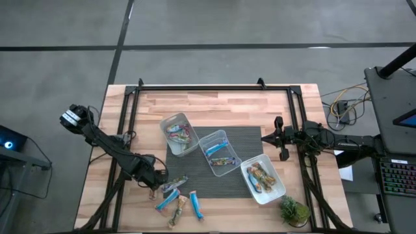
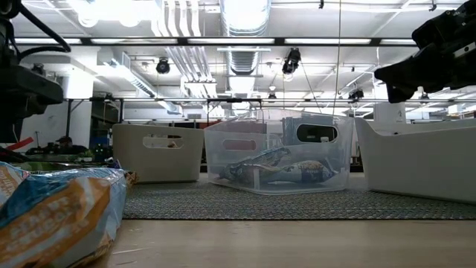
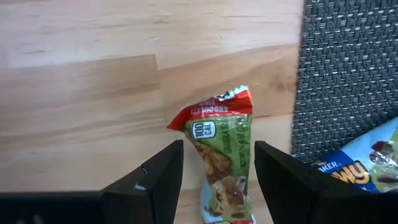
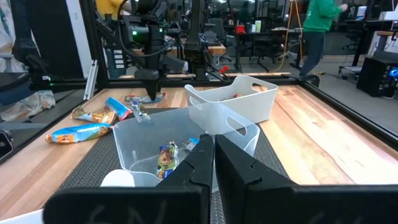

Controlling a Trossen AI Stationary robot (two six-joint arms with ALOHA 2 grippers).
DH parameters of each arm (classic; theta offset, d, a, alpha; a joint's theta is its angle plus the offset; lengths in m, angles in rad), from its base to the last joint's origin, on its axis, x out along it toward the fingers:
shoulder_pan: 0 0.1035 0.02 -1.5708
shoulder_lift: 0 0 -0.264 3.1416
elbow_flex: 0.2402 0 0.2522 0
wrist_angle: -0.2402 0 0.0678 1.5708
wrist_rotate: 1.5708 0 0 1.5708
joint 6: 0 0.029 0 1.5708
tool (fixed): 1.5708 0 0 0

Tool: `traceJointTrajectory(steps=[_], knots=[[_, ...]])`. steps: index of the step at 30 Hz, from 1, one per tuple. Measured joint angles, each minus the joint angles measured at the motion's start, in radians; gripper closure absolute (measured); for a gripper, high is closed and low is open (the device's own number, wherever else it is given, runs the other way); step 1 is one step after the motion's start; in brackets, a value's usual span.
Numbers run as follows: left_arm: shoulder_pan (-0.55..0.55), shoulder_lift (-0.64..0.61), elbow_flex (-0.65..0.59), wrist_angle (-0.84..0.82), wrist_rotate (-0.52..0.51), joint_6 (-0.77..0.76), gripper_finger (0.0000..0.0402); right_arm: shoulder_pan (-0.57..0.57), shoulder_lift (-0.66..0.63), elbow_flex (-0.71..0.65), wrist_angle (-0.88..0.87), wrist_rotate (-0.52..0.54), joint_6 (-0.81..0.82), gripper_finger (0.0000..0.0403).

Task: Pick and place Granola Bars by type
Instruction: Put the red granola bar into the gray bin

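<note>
A granola bar in a red and green wrapper [image 3: 222,155] lies flat on the wooden table, just off the dark mat's edge. My left gripper [image 3: 219,146] points down over it, open, one finger on either side of the bar without touching it. It stands at the near left [image 1: 155,187]. Several more bars [image 1: 177,200], blue and tan, lie loose beside it; a blue one [image 3: 367,168] rests partly on the mat. My right gripper [image 4: 213,155] is shut and holds nothing; it hangs level at the right edge [image 1: 273,138].
Three tubs stand in a slanting row on the dark mat [image 1: 247,136]: far left [image 1: 180,134], middle [image 1: 219,153], near right [image 1: 262,179], each with bars inside. A small green plant [image 1: 294,211] is at the near right corner. Black frame rails [image 1: 214,87] border the table.
</note>
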Motion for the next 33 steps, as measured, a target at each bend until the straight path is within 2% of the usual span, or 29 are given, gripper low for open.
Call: traceJointTrajectory(steps=[5, 18, 33], knots=[[0.003, 0.002, -0.032, 0.061, -0.014, -0.001, 0.0223, 0.000, 0.000, 0.000, 0.000, 0.000, 0.000, 0.0394], [0.008, 0.021, -0.035, 0.064, -0.006, 0.005, 0.0229, 0.000, 0.000, 0.000, 0.000, 0.000, 0.000, 0.0394], [0.009, 0.021, -0.037, 0.057, 0.027, 0.008, 0.0315, 0.000, 0.000, 0.000, 0.000, 0.000, 0.000, 0.0394]])
